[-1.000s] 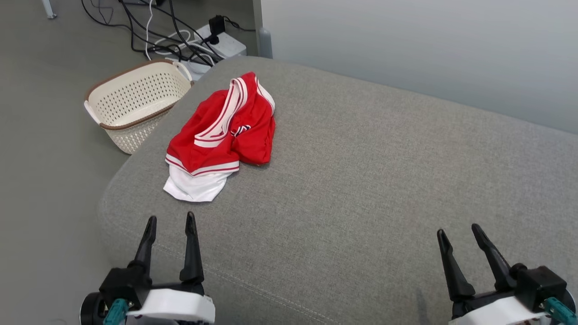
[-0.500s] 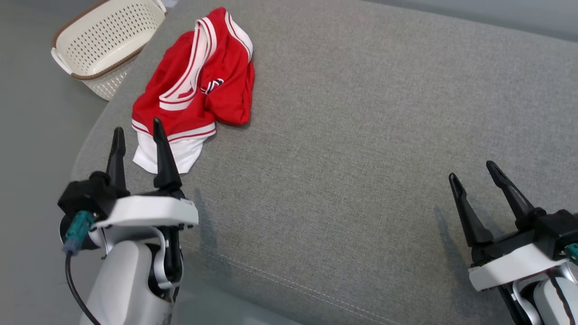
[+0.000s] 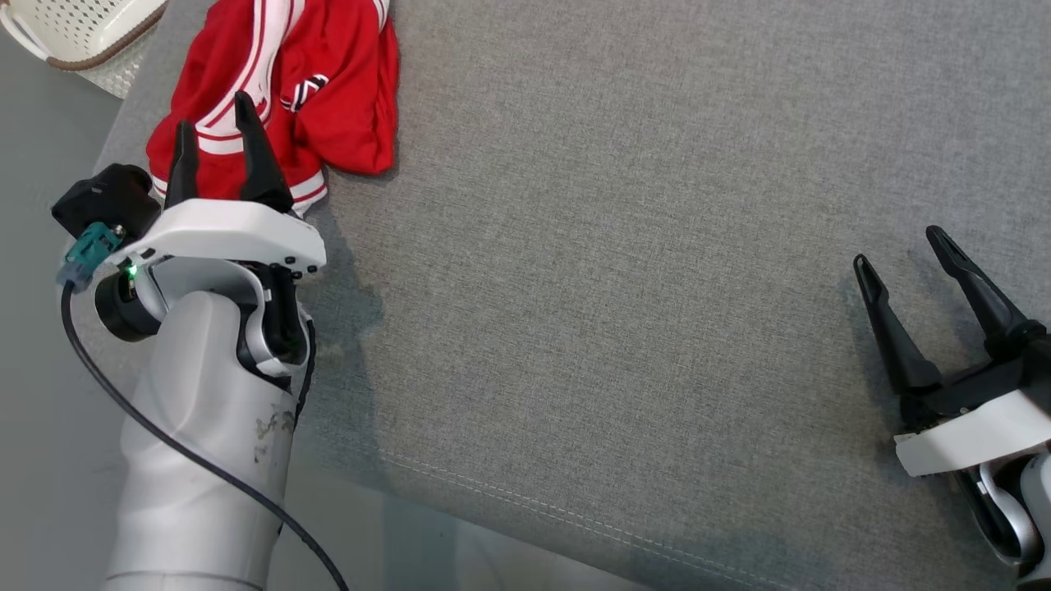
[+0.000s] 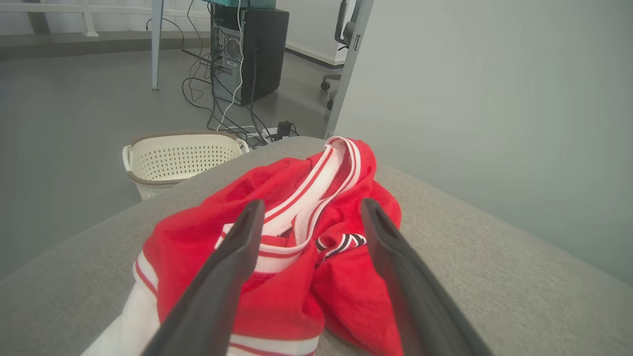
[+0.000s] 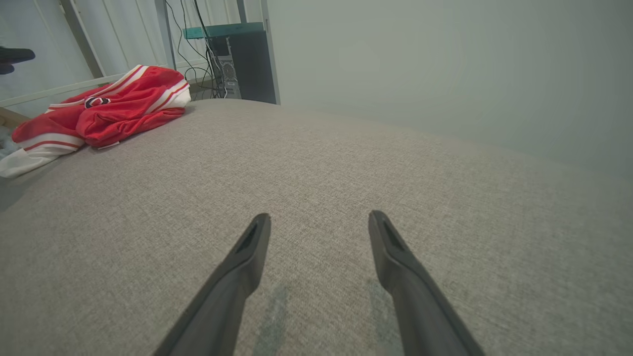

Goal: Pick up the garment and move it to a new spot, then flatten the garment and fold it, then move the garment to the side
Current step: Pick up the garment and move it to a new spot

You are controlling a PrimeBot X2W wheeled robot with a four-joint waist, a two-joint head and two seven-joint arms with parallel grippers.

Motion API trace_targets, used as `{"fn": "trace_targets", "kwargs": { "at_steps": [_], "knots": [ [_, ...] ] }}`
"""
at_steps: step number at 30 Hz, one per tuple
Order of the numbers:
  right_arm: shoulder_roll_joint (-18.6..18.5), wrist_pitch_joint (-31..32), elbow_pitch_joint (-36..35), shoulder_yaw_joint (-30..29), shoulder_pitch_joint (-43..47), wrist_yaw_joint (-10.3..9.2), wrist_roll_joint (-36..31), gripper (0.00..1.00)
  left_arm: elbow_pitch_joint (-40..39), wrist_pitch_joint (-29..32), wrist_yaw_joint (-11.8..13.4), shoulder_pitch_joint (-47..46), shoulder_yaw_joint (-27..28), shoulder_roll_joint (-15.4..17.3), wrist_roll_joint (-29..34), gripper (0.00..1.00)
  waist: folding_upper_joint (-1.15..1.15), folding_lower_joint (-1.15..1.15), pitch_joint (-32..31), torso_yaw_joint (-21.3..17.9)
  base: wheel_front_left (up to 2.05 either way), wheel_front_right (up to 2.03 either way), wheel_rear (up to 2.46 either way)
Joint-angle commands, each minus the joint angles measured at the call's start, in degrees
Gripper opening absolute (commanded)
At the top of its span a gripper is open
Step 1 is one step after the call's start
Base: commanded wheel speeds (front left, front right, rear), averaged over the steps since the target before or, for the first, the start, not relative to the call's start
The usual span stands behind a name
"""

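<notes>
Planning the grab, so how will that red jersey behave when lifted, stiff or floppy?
Likely floppy: the jersey lies crumpled in soft folds. Probably light, since the fabric looks thin. It may drag on the woven couch.

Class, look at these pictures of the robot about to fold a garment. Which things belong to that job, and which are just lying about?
Belongs to the job:
red and white garment
left claw, open
right claw, open
grey cushion under the garment

Just lying about:
cream basket
computer tower
floor cables
</notes>
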Motion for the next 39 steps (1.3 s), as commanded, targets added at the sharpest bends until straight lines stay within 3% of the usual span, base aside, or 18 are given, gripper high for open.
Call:
{"fn": "trace_targets", "kwargs": {
  "at_steps": [1, 19, 20, 21, 22, 27, 39],
  "knots": [
    [-1.16, -0.35, -1.75, 1.28, -0.29, 0.01, 0.41, 1.00, 1.01, -0.33, -0.51, -2.48, 1.79, 2.08, -0.83, 1.00, 0.00, 0.00, 1.33, -0.27, 0.00, 0.00, 0.00],
    [-3.48, -0.35, -2.57, 5.46, -4.29, 0.01, 3.28, 1.00, 33.13, 0.55, -5.60, -18.70, 3.23, 3.52, -2.75, 1.00, 0.00, 0.00, 5.07, -3.32, 0.00, 0.00, 0.00],
    [-3.51, -0.35, -2.58, 5.53, -4.41, 0.01, 3.37, 1.00, 33.90, 0.49, -5.88, -19.12, 3.20, 3.72, -2.79, 0.96, 0.00, 0.00, 5.09, -3.54, 0.00, 0.00, 0.00],
    [-3.52, -0.35, -2.60, 5.60, -4.49, 0.01, 3.45, 1.00, 34.47, 0.41, -6.10, -19.43, 3.12, 3.95, -2.73, 0.04, 0.00, 0.00, 5.10, -3.76, 0.00, 0.00, 0.00],
    [-3.51, -0.35, -2.64, 5.64, -4.54, 0.01, 3.52, 1.00, 34.84, 0.28, -6.24, -19.69, 3.00, 4.20, -2.57, 0.00, 0.00, 0.00, 5.10, -3.96, 0.00, 0.00, 0.00],
    [-3.18, -0.35, -2.56, 5.75, -4.75, 0.01, 3.84, 1.00, 34.88, -0.24, -6.73, -20.06, 3.31, 5.08, -2.20, 0.00, 0.00, 0.00, 4.86, -4.73, 0.00, 0.00, 0.00],
    [0.16, -0.35, -1.49, 6.06, -5.22, 0.01, 3.95, 1.00, 19.60, -0.31, -6.17, -13.53, 9.57, 4.89, 1.82, 0.00, 0.00, 0.00, 0.52, -6.22, 0.00, 0.00, 0.00]
  ]
}}
